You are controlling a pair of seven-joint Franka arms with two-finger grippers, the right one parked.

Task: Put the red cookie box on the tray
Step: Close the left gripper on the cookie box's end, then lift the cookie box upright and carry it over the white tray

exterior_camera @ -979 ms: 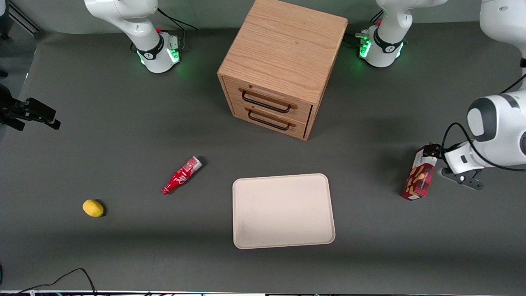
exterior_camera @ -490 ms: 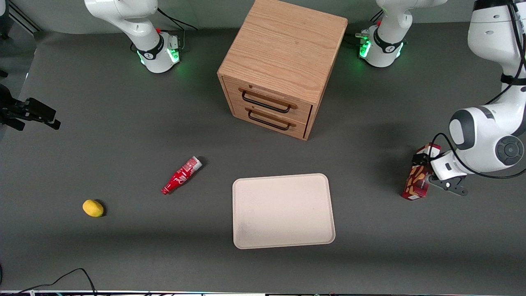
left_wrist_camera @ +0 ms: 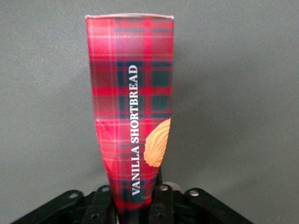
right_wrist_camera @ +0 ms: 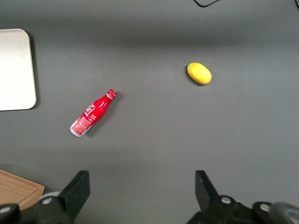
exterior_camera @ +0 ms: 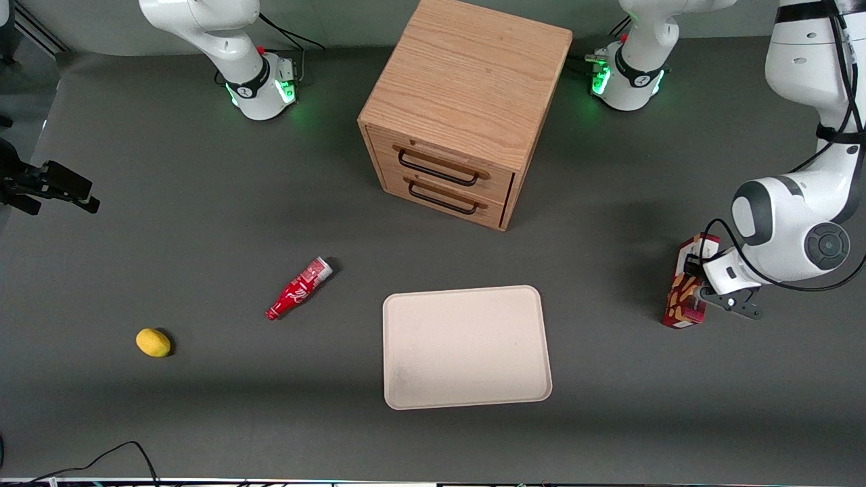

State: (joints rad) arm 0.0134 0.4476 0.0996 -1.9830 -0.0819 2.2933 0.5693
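The red cookie box [exterior_camera: 685,297] stands nearly upright, slightly tilted, toward the working arm's end of the table. My left gripper [exterior_camera: 693,265] is shut on its upper end. In the left wrist view the tartan box [left_wrist_camera: 133,107], printed "Vanilla Shortbread", runs out from between the black fingers [left_wrist_camera: 103,205] of the gripper [left_wrist_camera: 135,207] toward the grey table. Its lower end is at table level; I cannot tell whether it touches. The beige tray [exterior_camera: 467,346] lies flat and bare, well apart from the box, toward the table's middle. Two corners of the tray [right_wrist_camera: 16,70] appear in the right wrist view.
A wooden two-drawer cabinet [exterior_camera: 467,108] stands farther from the front camera than the tray. A red bottle [exterior_camera: 299,289] lies on its side beside the tray, toward the parked arm's end. A yellow lemon [exterior_camera: 153,342] lies farther that way.
The working arm's wrist has swung in over the box's upper end. The box's upper end has shifted slightly toward the tray while its lower end stays nearly in place.
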